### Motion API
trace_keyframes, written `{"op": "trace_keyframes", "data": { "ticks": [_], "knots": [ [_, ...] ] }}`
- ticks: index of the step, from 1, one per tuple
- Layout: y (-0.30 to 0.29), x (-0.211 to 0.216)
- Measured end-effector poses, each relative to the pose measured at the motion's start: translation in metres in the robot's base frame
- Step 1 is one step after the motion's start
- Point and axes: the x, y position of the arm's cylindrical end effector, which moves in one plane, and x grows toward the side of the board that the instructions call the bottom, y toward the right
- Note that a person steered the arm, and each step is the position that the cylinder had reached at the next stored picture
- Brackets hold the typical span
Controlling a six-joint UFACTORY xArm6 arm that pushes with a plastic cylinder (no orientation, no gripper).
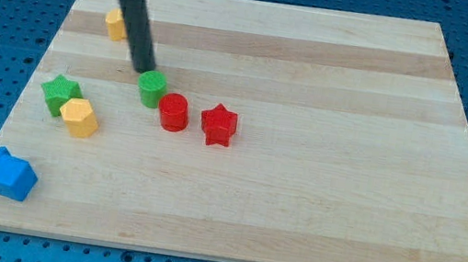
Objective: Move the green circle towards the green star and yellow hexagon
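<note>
The green circle (152, 88) is a short cylinder left of the board's middle. My tip (144, 69) stands just above and slightly left of it, touching or nearly touching its upper edge. The green star (60, 93) lies at the view's left, and the yellow hexagon (80, 117) touches it on its lower right. The green circle is about a hand's width to the right of that pair.
A red cylinder (174, 112) sits against the green circle's lower right, with a red star (218, 125) further right. A yellow block (117, 24) lies behind the rod at the top left. Blue blocks (4, 173) sit at the bottom left corner of the wooden board (318, 190).
</note>
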Motion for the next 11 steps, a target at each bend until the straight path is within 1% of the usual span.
{"op": "trace_keyframes", "data": {
  "ticks": [1,2,3,4,7,8,10,11],
  "knots": [
    [0.060,-0.010],
    [0.098,0.012],
    [0.101,0.038],
    [0.082,0.041],
    [-0.042,0.041],
    [-0.067,0.041],
    [-0.025,0.044],
    [-0.025,0.055]
  ]
}}
